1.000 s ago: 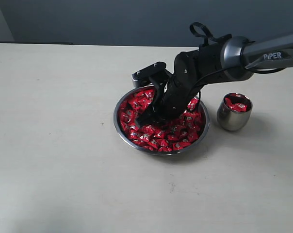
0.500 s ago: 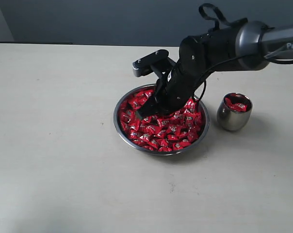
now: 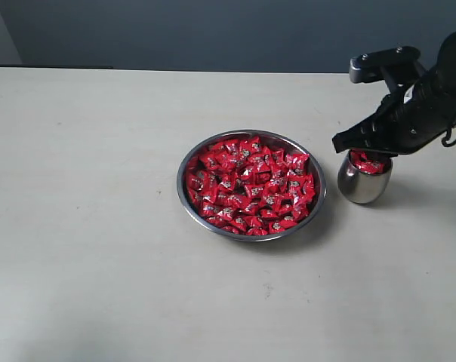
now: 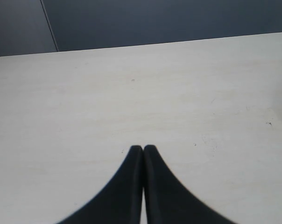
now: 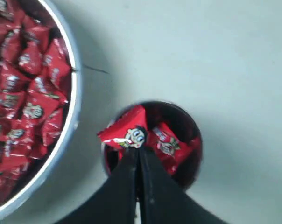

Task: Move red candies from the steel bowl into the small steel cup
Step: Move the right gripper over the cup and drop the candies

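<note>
step: drop-off | right gripper (image 5: 137,150) hangs just above the small steel cup (image 3: 362,190), so its load can fall inside | jaws pinched together on one red candy (image 5: 123,133) | steel bowl (image 3: 187,202), heaped with red candies (image 3: 251,185), beside the cup | left gripper (image 4: 143,149) pressed shut, empty

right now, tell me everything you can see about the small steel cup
The small steel cup is a shiny, rounded, handleless tumbler standing upright on the pale table, just right of the steel bowl in the exterior view, not touching it. Several red candies lie inside, reaching near its rim. The right gripper hovers over its mouth, shut on one more candy; nothing visibly touches the cup's outside.
</note>
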You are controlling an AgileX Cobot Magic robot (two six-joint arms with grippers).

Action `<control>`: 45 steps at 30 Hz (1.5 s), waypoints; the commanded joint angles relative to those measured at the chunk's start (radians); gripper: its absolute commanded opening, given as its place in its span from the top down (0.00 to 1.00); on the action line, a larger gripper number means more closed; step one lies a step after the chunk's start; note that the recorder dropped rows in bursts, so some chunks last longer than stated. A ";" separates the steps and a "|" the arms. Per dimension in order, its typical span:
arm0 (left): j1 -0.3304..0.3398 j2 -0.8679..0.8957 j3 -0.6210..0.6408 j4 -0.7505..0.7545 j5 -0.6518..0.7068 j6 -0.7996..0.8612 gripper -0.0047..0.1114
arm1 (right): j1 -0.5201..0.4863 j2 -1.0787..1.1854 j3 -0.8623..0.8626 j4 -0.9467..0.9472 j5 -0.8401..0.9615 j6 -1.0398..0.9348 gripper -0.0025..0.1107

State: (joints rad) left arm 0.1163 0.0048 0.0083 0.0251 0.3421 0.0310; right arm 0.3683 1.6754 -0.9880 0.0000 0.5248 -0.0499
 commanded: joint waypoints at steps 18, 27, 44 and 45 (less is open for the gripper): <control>-0.008 -0.005 -0.008 0.002 -0.005 -0.002 0.96 | -0.032 0.003 0.047 -0.045 -0.138 0.000 0.97; -0.008 -0.005 -0.008 0.002 -0.005 -0.002 0.96 | -0.032 0.030 0.047 -0.060 -0.132 0.000 0.97; -0.008 -0.005 -0.008 0.002 -0.005 -0.002 0.96 | -0.032 -0.006 0.047 -0.067 -0.095 0.001 0.56; -0.008 -0.005 -0.008 0.002 -0.005 -0.002 0.96 | -0.032 -0.021 0.047 -0.056 -0.095 0.001 0.56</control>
State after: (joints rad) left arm 0.1163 0.0048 0.0083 0.0251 0.3421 0.0310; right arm 0.3429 1.6931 -0.9446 -0.0609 0.4298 -0.0479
